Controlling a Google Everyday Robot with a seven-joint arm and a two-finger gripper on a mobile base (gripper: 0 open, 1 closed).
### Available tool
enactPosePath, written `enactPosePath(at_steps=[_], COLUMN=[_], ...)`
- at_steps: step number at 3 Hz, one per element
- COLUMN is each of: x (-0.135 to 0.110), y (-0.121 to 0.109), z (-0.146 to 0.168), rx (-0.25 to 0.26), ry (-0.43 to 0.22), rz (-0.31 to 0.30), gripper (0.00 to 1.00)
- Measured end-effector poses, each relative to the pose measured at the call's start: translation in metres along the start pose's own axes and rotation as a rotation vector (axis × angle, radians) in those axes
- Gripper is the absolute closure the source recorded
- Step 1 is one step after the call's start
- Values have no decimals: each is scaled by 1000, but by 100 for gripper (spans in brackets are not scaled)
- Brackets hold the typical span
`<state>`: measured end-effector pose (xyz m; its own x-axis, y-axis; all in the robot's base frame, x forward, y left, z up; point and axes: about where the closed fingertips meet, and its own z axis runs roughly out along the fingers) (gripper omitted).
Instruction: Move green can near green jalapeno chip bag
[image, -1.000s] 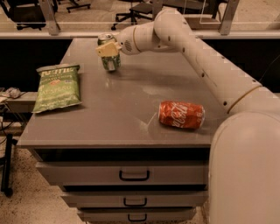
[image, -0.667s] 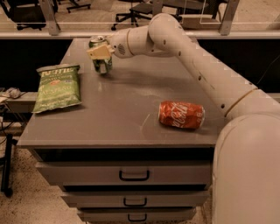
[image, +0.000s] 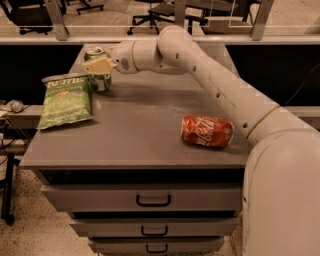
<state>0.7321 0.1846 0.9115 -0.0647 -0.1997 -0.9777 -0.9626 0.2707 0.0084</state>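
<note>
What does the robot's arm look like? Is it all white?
Mostly white. The arm is a thick, smooth, rounded tube with small dark dots and a thin tan ring near its wide base. The gripper, at the back left of the table by the green can, has pale yellowish fingers.

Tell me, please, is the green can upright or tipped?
Upright: the green can shows its silver top facing up, at the gripper's fingers beside the green jalapeno chip bag.
</note>
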Motion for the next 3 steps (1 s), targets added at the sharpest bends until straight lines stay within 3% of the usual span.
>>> enactPosePath(at_steps=[2,3], x=[4,5], y=[24,28], z=[19,20], rx=[-71,-77], ry=[-14,-11], rz=[29,30], gripper=[38,15])
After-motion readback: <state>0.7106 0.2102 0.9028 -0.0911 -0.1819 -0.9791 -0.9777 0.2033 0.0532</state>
